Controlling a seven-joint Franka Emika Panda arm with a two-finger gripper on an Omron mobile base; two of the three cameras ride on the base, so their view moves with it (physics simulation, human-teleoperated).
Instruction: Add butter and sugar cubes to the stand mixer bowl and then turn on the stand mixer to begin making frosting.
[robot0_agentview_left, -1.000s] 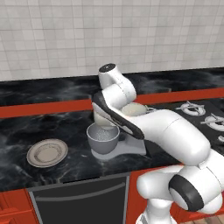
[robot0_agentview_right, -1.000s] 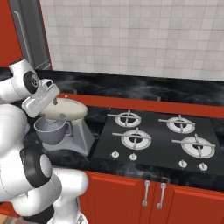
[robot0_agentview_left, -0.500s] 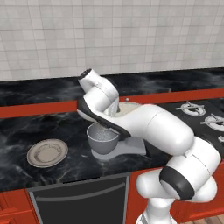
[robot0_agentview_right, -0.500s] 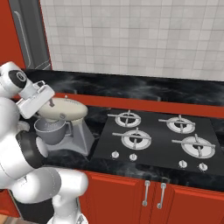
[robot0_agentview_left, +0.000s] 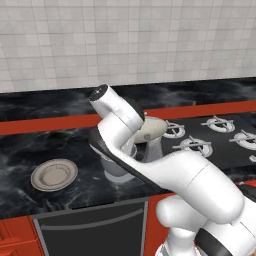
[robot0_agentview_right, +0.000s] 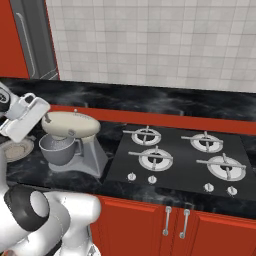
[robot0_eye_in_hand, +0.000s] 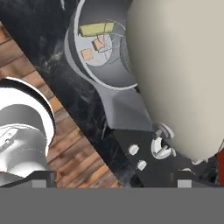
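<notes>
Butter (robot0_eye_in_hand: 96, 29) and sugar cubes (robot0_eye_in_hand: 93, 48) sit inside the stand mixer bowl (robot0_eye_in_hand: 78, 65), under the stand mixer (robot0_agentview_right: 70, 126) head near the worktop (robot0_agentview_left: 30, 145) front edge. Claw empty, jaws apart, probably headed for the switch.

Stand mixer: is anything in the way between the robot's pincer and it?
Nothing visible. In the hand view the stand mixer head sits right in front, and its bowl already holds the butter and sugar cubes.
</notes>
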